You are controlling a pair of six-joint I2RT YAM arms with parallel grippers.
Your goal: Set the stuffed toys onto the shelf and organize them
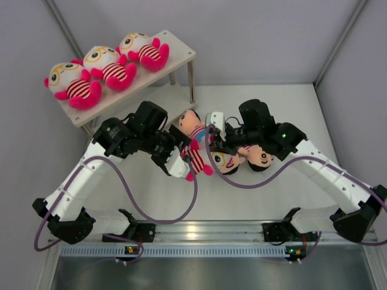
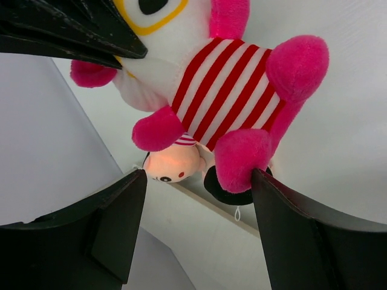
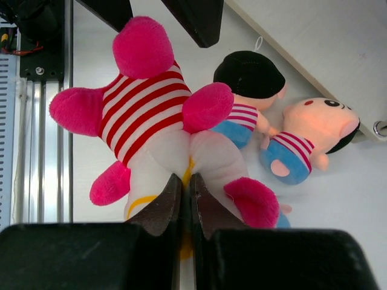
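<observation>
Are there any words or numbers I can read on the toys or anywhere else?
No words or numbers can be read here.
Pink striped doll: only red and white stripes, no letters.
Black-haired doll: a striped shirt, no writing.
Shelf: plain, no label.
Metal rail by the arms' bases: any marks are too small to read.

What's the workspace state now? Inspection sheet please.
Surface: white table, flat.
Job's things: three white-headed pink plush toys on the top board of the cream two-tier shelf; a fourth pink-limbed striped toy between the grippers; peach-faced black-haired dolls lying on the table.
Clutter: nothing seen.
Grippers: right gripper shut on the fourth toy's head; left gripper open near its legs.
Cables: purple cables loop from both arms over the table.
Surroundings: grey walls; metal rail at the near edge.
</observation>
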